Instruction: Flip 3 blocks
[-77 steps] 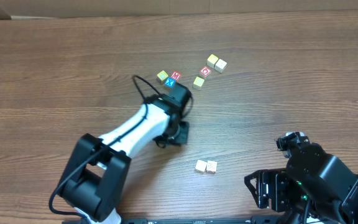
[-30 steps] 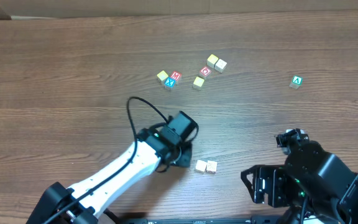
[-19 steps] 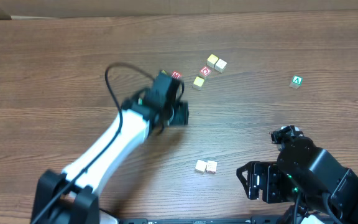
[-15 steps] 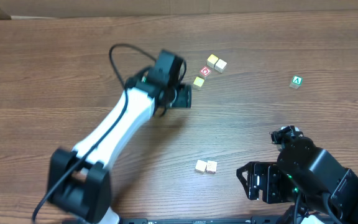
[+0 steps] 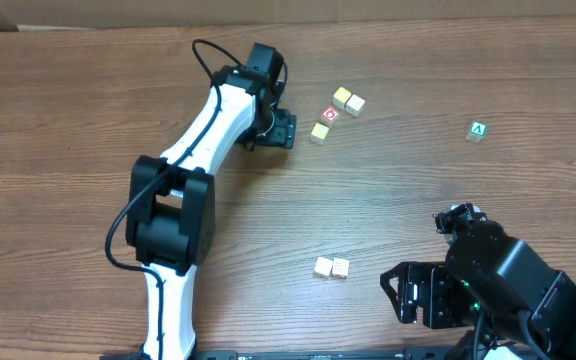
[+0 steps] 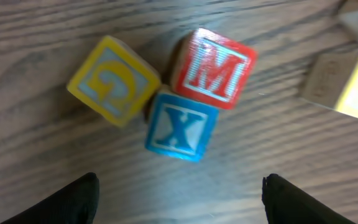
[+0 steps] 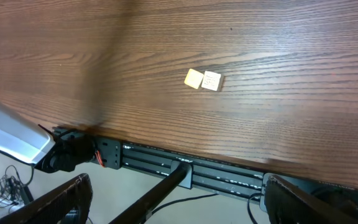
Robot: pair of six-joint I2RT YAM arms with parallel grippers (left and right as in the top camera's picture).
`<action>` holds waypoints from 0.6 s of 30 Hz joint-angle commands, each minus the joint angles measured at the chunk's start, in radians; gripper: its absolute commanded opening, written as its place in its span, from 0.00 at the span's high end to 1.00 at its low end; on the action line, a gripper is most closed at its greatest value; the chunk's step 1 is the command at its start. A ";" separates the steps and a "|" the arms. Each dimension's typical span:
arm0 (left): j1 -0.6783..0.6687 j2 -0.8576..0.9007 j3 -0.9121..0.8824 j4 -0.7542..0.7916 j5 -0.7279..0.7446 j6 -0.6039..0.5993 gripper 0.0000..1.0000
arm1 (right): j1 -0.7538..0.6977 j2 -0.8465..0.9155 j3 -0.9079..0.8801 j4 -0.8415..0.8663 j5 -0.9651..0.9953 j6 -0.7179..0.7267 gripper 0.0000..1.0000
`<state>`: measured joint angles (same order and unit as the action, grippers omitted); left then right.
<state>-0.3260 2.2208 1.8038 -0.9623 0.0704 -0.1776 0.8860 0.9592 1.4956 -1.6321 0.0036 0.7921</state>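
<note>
Hovering left tool (image 6: 179, 186): fingers apart, empty.
G block (image 6: 112, 81): yellow, just ahead-left, on desk (image 6: 42, 155).
X block (image 6: 180, 124): blue, straight ahead, against G block and red M cube (image 6: 215, 67).
Right tool (image 7: 176, 185): apart, empty; pale pair (image 7: 202, 79) well ahead.

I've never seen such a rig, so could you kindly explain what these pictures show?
These are two robot arms at a wooden table. The overhead picture looks straight down: the white left arm reaches to the far side, the dark right arm sits at the near edge. The other two pictures come from a camera on each wrist. The left one looks down on a yellow G block, a red M block and a blue X block, close together; the left fingers stand apart, holding nothing. The right one sees two pale blocks side by side; the right fingers are apart and empty too.
</note>
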 commanded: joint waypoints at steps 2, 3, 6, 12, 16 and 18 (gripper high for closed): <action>-0.001 0.023 0.032 0.016 0.001 0.086 0.23 | 0.004 -0.004 -0.004 0.003 -0.006 -0.004 0.11; -0.002 0.024 0.032 0.021 0.001 0.089 0.24 | 0.004 -0.004 -0.004 0.003 -0.008 -0.004 0.11; -0.003 0.030 0.032 0.039 0.038 0.115 0.32 | 0.004 -0.004 -0.004 0.003 -0.018 -0.004 0.11; -0.011 0.031 0.032 0.077 0.063 0.119 0.33 | 0.004 -0.004 -0.004 0.003 -0.030 -0.003 0.11; -0.015 0.042 0.032 0.084 0.080 0.119 0.34 | 0.004 -0.004 -0.004 0.003 -0.033 -0.004 0.11; -0.016 0.056 0.032 0.084 0.090 0.118 0.37 | 0.004 -0.004 -0.004 0.003 -0.033 -0.004 0.11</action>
<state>-0.3275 2.2333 1.8076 -0.8822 0.1272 -0.0788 0.8860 0.9592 1.4956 -1.6325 -0.0231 0.7918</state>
